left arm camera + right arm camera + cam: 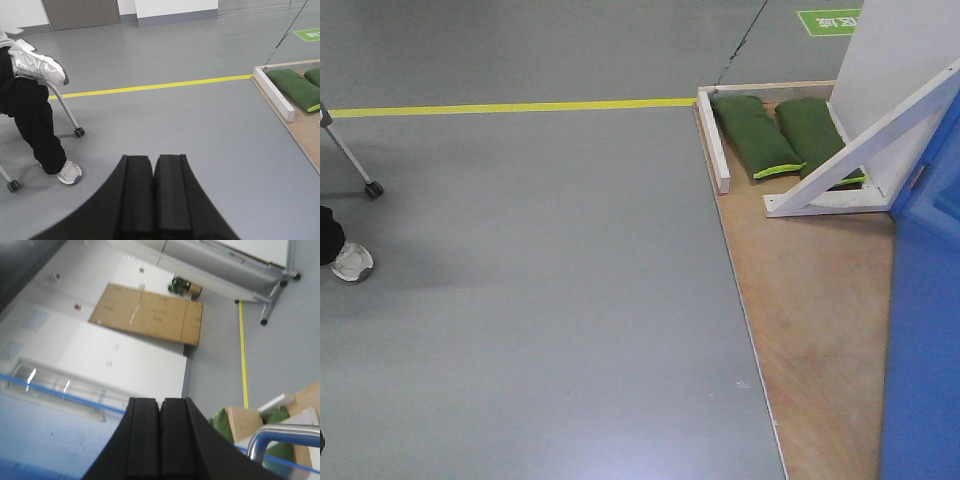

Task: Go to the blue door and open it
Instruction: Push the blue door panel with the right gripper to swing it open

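**While both grippers hang closed and empty, the blue door stands at the right edge**

Where the front camera looks down at the floor, the blue door (926, 340) fills the lower right corner as a tall, bright-blue panel standing on a plywood base (815, 320).

In the right wrist view, the right gripper (160, 402) has its two black fingers pressed flat together with nothing between them. A silver lever handle (280, 436) shows just to the lower right of it. The handle is near the fingers, but I cannot tell whether it touches them. A glossy blue surface (45, 445) spreads to the lower left of this gripper.

The left gripper (153, 160) is likewise closed, pad against pad, and grips nothing. It points over open grey floor, and the door itself is outside that view. Only the corner of the base beyond the door appears at its far right.

Beyond the door, a white wooden rail (714, 140) edges the base like a shallow tray. Inside it lie two green sandbags, the left sandbag (755, 135) and the right sandbag (812, 130), side by side. The right one is tucked under a white slanted support beam (865, 140) that rises toward the door.

Well away from the door, a yellow floor line (510, 106) runs up to the corner of the base. A seated person's white sneaker (352, 262) rests on the floor at the far left.
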